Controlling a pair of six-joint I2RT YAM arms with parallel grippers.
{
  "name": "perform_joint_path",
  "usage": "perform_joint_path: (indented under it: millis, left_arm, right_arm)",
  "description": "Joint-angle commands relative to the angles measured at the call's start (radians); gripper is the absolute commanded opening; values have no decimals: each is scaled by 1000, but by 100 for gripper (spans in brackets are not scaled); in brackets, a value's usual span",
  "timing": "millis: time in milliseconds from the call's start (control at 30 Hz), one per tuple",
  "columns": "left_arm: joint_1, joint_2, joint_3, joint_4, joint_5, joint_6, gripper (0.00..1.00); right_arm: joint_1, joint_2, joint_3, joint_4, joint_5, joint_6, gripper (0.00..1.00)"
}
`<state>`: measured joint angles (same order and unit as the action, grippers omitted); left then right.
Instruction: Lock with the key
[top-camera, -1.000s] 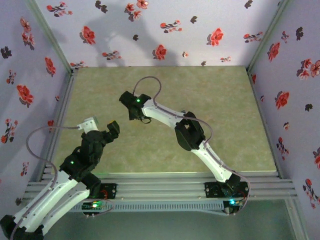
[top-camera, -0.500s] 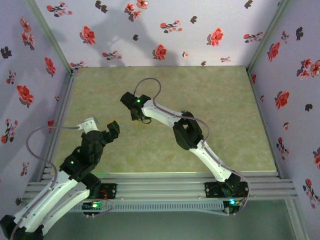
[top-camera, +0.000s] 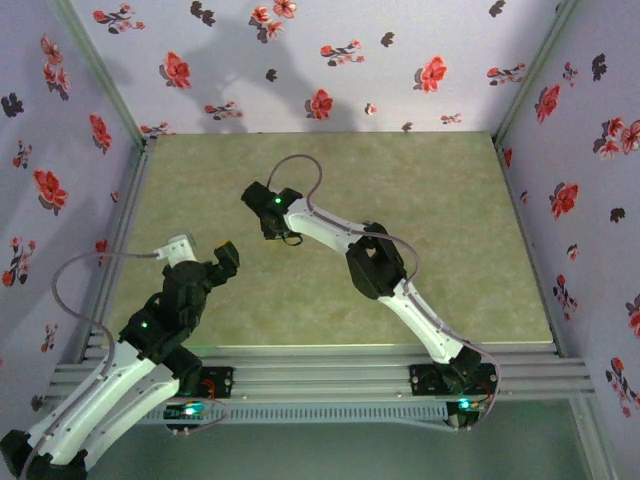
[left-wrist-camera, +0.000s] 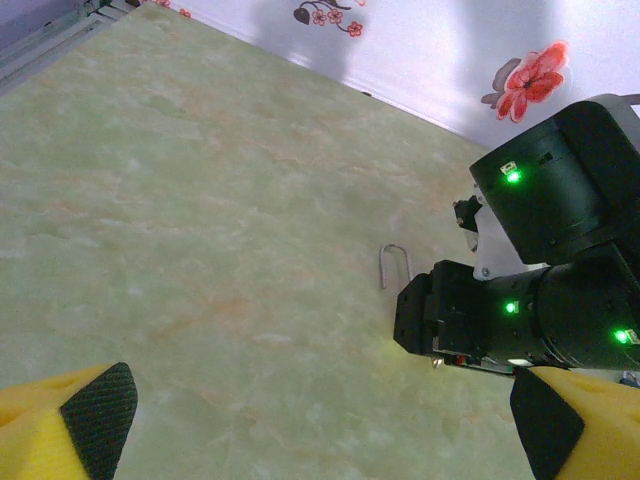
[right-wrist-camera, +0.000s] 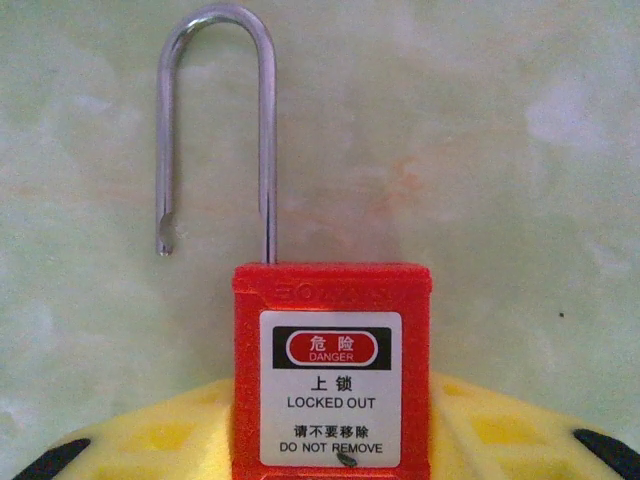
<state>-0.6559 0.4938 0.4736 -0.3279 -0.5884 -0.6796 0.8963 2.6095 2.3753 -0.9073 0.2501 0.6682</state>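
A red padlock (right-wrist-camera: 332, 300) with a "LOCKED OUT" label lies flat on the table, its steel shackle (right-wrist-camera: 265, 130) sprung open and pointing away from me. My right gripper (right-wrist-camera: 330, 470) is down over its body, the yellow fingers (right-wrist-camera: 150, 440) at both sides, closing on it. In the top view that gripper (top-camera: 272, 232) sits left of the table's centre. From the left wrist view the shackle (left-wrist-camera: 395, 262) pokes out beyond the right arm's black wrist (left-wrist-camera: 470, 320). My left gripper (left-wrist-camera: 322, 420) hangs open above bare table, nearer and to the left (top-camera: 225, 258). The key is out of view.
The pale green marbled tabletop (top-camera: 420, 200) is walled by floral panels (top-camera: 300, 60) at the back and both sides. A metal rail (top-camera: 120, 230) runs along the left edge. The right arm (top-camera: 380, 265) stretches diagonally across the middle.
The right wrist has edged very slightly to the right over the padlock. The left arm has not moved.
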Motion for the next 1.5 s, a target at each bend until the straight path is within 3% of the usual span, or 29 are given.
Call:
perform_joint_path:
  millis: [0,400,700,1167,1467]
  left_arm:
    - [7,-15,9,-8,-36,-19,100]
    - [7,-14,6,-7,-36,-19,100]
    - [7,-10,3,-4,-30,-21,100]
    - [7,71,18,18,32,-5,100]
    - [7,171,74,49,198,-34,100]
  right_arm:
    - [-19,44,20,-14,23,-18,40]
    - [-2,-14,-19,-35,37,-69,12]
    - [12,-186,-218,29,58,-116,0]
    - [15,-513,-649,215,-63,-192,0]
    - [12,-766,-957,363,-255,-214,0]
